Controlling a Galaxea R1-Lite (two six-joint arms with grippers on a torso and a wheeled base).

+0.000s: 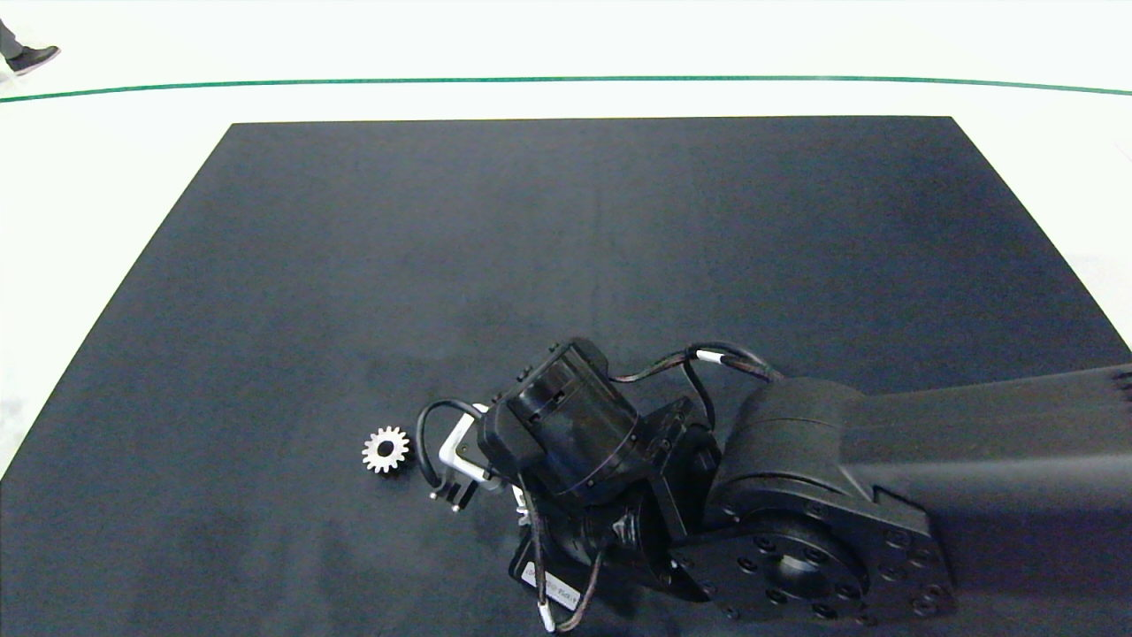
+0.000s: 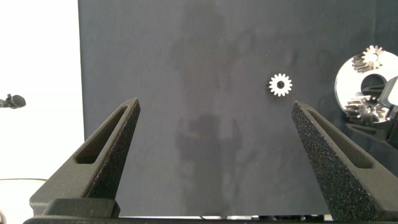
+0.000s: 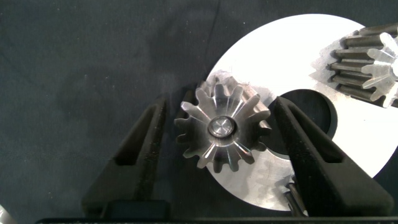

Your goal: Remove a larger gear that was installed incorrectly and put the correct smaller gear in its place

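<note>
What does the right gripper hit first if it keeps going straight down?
Probably the larger star-like silver gear, sitting on a pin on the round silver plate; the right gripper has its fingers either side, depth unclear.
</note>
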